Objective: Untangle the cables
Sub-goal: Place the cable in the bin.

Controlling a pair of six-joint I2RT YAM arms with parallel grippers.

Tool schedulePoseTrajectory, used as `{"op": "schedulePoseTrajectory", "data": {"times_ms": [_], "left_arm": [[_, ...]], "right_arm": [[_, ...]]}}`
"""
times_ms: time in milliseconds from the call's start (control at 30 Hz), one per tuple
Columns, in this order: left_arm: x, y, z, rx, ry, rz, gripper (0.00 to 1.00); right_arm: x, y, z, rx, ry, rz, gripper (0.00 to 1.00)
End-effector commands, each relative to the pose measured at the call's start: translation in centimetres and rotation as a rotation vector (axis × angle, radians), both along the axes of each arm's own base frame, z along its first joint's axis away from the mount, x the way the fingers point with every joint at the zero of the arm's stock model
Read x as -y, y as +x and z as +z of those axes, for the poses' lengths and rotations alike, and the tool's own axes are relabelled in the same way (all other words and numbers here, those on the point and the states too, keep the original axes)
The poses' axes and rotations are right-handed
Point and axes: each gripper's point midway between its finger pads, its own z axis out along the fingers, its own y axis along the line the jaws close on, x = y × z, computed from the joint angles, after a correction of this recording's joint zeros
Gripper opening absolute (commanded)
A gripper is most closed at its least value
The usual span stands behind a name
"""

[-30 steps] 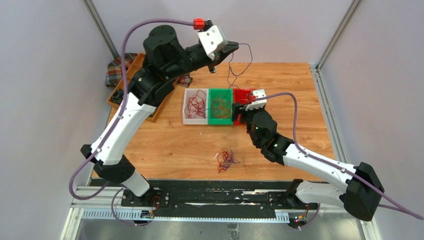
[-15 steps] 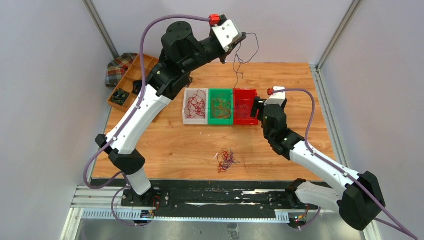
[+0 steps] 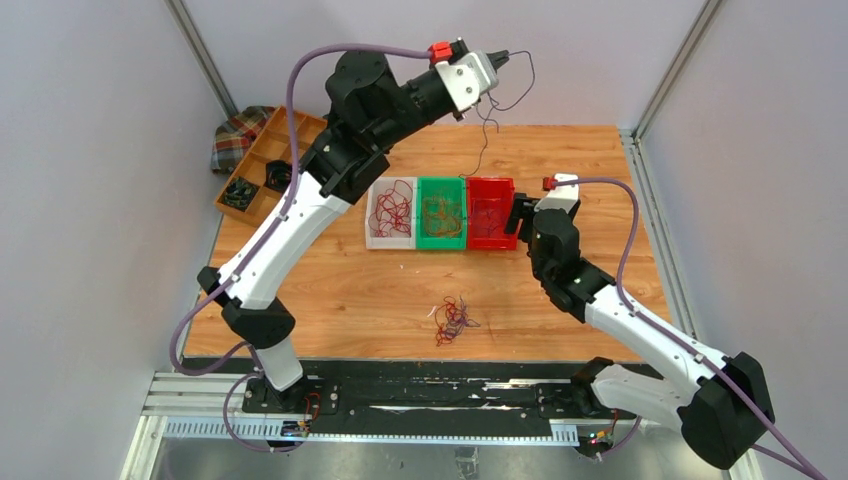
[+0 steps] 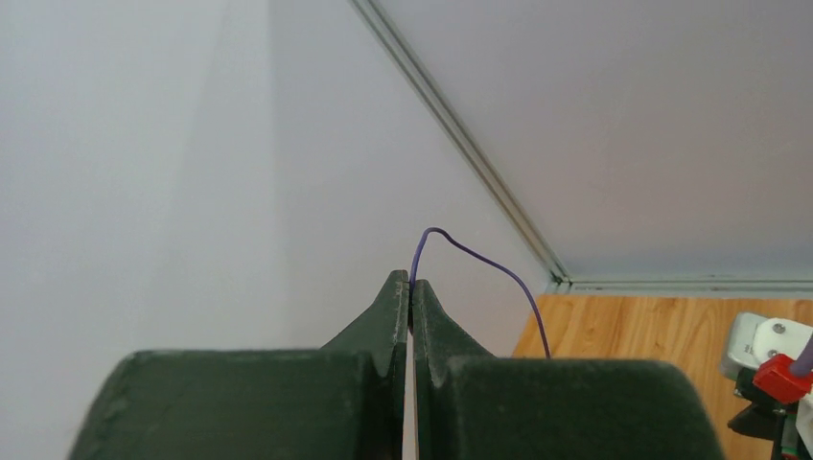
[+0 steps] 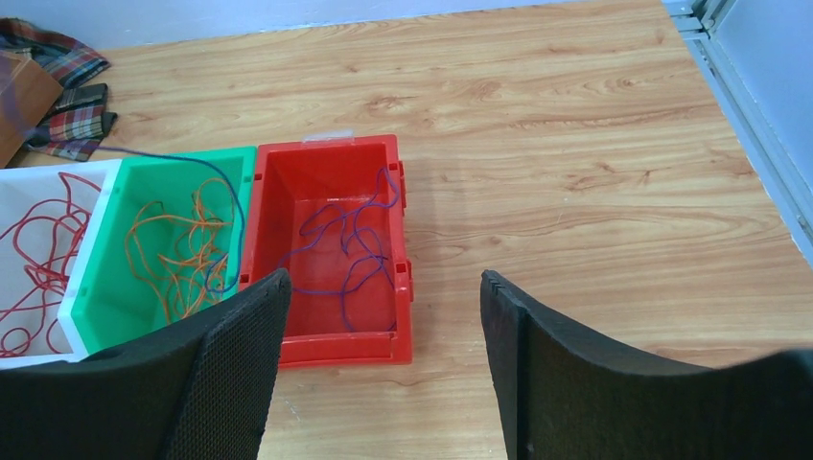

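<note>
Left gripper has risen higher and further right, jaws pinched shut on one purple wire, probably to draw its tail clear of the green bin. Right gripper has backed off the red bin, jaws wide, holding nothing. The remaining tangled clump lies on the table, near the bases.

A: Where is there open room?
B: Bare surface rings the cables clump near the front.
A: What blocks the way?
B: Three bins in a row mid-surface, a purple wire dangling over them from the left pincer, and the right pincer just beside the red bin.
</note>
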Motion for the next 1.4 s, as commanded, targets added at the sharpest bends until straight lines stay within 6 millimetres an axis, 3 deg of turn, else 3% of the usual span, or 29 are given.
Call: {"op": "schedulePoseTrajectory", "data": {"times_ms": [0,167,333,433,700,1000,1367], "left_arm": [[-1.5,-3.8,4.7,0.182,-0.056,-0.014,0.00],[-0.9,-3.9,4.1,0.200,-0.033,-0.006,0.00],[-2.5,-4.8,8.0,0.341,-0.161,0.076,0.00],[-2.7,-4.7,8.8,0.352,-0.183,0.089,0.01],[-0.5,-3.2,5.0,0.288,-0.115,0.065,0.00],[1.5,0.8,-0.4,0.205,-0.046,0.161,0.01],[2.4,1.9,-1.0,0.193,-0.046,0.173,0.00]], "right_arm": [[0.7,0.1,0.6,0.011,0.041,-0.027,0.72],[0.8,0.0,0.4,0.006,0.046,-0.031,0.72],[0.9,-0.3,0.2,0.001,0.049,-0.028,0.72],[1.0,-0.3,0.2,0.001,0.054,-0.031,0.72],[2.1,-0.6,-0.1,0.001,0.059,-0.070,0.72],[3.5,-0.5,-0.1,0.004,0.063,-0.106,0.72],[4.5,-0.9,-0.7,-0.001,0.094,-0.120,0.72]]}}
